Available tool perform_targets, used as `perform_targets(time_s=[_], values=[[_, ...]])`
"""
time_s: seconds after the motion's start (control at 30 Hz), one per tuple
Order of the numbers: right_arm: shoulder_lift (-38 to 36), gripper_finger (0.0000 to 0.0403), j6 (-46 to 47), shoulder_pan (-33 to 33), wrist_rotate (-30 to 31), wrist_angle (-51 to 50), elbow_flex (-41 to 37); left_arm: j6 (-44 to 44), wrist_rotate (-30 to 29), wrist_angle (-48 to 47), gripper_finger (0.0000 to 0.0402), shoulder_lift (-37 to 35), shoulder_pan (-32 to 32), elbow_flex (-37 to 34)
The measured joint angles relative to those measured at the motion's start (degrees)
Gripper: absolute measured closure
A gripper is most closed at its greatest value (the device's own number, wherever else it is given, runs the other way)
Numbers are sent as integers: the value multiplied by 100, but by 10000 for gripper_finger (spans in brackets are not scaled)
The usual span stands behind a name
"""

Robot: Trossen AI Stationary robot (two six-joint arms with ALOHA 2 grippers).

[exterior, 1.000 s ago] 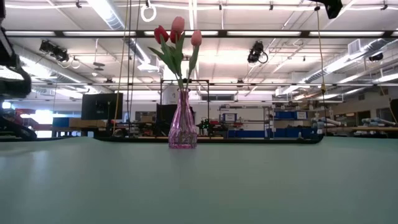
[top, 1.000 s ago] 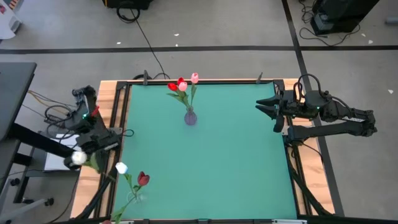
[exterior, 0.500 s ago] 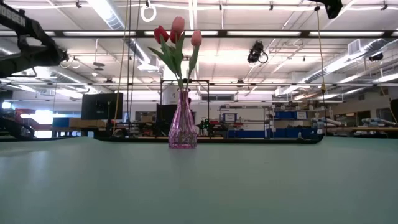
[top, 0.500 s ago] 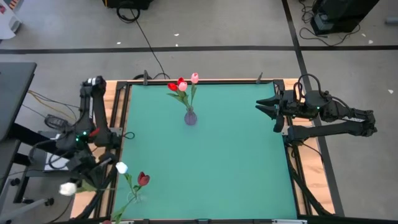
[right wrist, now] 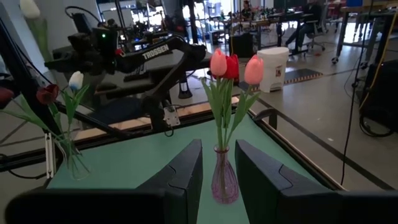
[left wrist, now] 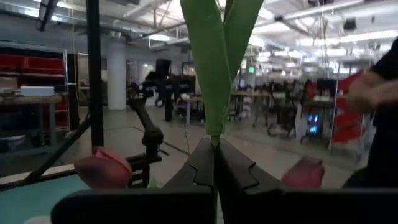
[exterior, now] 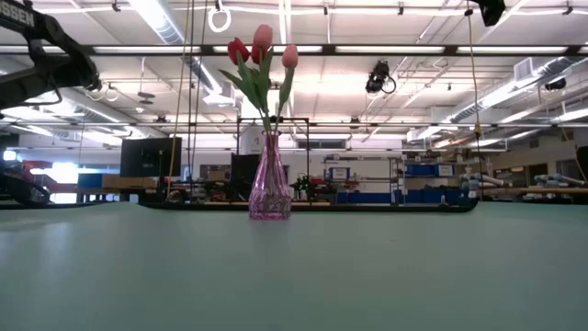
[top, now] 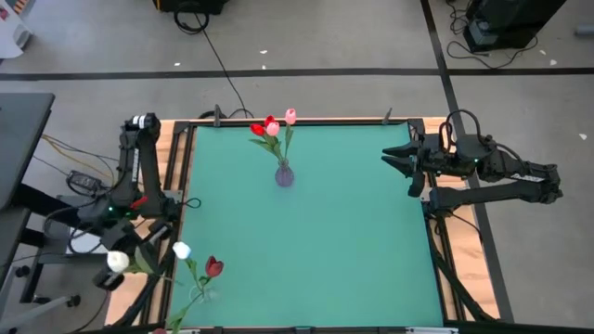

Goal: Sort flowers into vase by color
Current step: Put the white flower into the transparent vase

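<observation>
My left gripper [left wrist: 214, 158] is shut on a white flower, outside the table's left edge near the front; its bud [top: 116, 262] shows in the high view and its green leaves [left wrist: 217, 62] in the left wrist view. A clear vase [top: 200, 295] at the near left corner holds a white flower [top: 181, 250] and a dark red flower [top: 214, 267]. A pink vase [top: 283, 174] at the far middle holds red and pink flowers [top: 270, 126]. My right gripper [top: 394, 160] waits open at the table's right edge. My left gripper pinches the white flower's green stem and leaves [left wrist: 215, 134] between its two shut fingers. The fingers lie roughly level and point toward the table's near side. The leaves rise above the fingers, and the flower is lifted clear of the table, with its bud [right wrist: 30, 7] high up.
The table's wooden rim [top: 176, 148] runs beside my left arm [exterior: 46, 46]. Two reddish buds [left wrist: 102, 168] show beyond the left fingers, and a person [left wrist: 379, 93] stands in the room behind them. A bare green surface [top: 353, 241] lies between the vases and my right arm.
My left arm has unfolded and swung along the table's left edge toward the near edge, turning its wrist and staying shut on the white flower. The white bud has gone with it toward the near side, then come back a little.
</observation>
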Motion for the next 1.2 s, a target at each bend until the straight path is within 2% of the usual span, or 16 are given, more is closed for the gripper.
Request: perform_targets(time_s=[0.3,0.43,0.6,1.03,1.2], values=[[1,299,0,1,0,16,-1,-69,-343,441,394,648,20,0],[2,298,0,0,0,20,-1,4,-409,1056,394,1039,76,0],[2,298,0,1,0,27,0,570,-387,1887,393,1309,77,0],[0,298,0,0,1,31,-1,796,-397,2053,391,1570,77,0],[2,298,0,1,0,31,-2,845,-424,2047,367,1572,196,0]])
